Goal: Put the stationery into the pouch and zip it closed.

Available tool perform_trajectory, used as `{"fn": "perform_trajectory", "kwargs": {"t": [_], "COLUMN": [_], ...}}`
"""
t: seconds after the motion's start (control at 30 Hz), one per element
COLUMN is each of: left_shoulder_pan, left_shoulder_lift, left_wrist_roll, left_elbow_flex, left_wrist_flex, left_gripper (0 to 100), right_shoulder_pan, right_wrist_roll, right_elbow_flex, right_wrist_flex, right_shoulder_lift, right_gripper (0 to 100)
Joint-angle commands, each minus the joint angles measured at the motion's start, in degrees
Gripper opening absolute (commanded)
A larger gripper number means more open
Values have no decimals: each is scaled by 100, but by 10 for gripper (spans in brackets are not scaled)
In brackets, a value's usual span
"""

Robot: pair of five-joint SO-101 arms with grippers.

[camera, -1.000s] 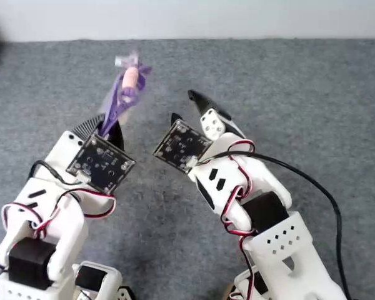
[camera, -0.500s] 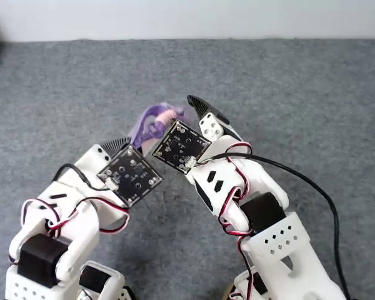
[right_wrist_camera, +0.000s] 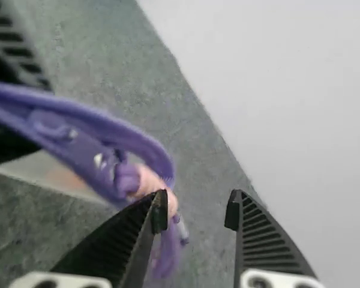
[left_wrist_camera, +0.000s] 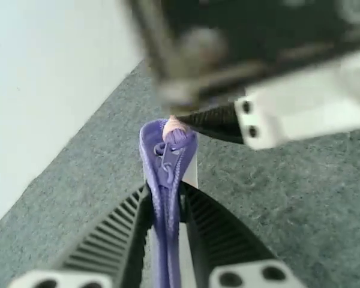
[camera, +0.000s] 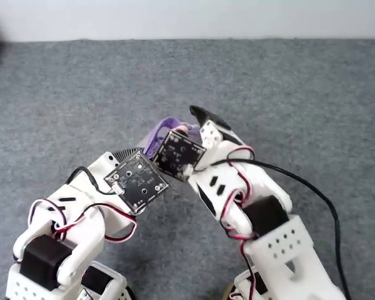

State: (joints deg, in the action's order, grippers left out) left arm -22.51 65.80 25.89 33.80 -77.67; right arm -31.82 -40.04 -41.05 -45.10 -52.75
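Left wrist view: our left gripper [left_wrist_camera: 167, 193] clamps the purple pouch [left_wrist_camera: 166, 159] over the table's [left_wrist_camera: 276, 180] middle; we fear the right gripper [right_wrist_camera: 197, 204], jaws spread, closing beside the limp fabric and missing.

Grey felt-topped table [camera: 62, 87], lay flat below and ahead of the right gripper [right_wrist_camera: 195, 211], ended at a white wall [camera: 175, 19] beyond it, black cable [camera: 325, 200] trailed over it behind that gripper

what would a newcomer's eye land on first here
First, the purple pouch, clamped in the left gripper and held between the two arms over the grey table. Next, the right gripper, open right beside the pink piece at the pouch's tip.
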Motion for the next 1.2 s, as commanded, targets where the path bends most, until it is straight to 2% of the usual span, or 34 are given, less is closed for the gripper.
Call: {"fn": "perform_trajectory", "kwargs": {"t": [0.0,0.2,0.33,0.47,0.6,0.97,1.17], "left_shoulder_pan": [-26,-44,-70,-70,-79,-132,-141], "left_shoulder_lift": [79,79,79,79,299,1187,1204], "left_wrist_roll": [-70,-70,-70,-70,-53,-35,70], "left_elbow_flex": [-48,-48,-57,-92,-40,787,822], "left_wrist_flex": [9,9,9,-35,-26,-35,9], "left_gripper": [11,12,12,12,12,12,12], "right_shoulder_pan": [31,4,-127,-224,-224,-224,-479], "right_wrist_roll": [-53,-62,-114,-642,-782,-853,-1108], "right_elbow_flex": [26,-114,-668,-1380,-1899,-2127,-2127], "right_wrist_flex": [-523,-760,31,1130,2000,3090,3160], "right_shoulder_lift": [-418,-602,-611,-611,-611,-655,-673], "right_gripper": [187,187,187,187,187,187,187]}}
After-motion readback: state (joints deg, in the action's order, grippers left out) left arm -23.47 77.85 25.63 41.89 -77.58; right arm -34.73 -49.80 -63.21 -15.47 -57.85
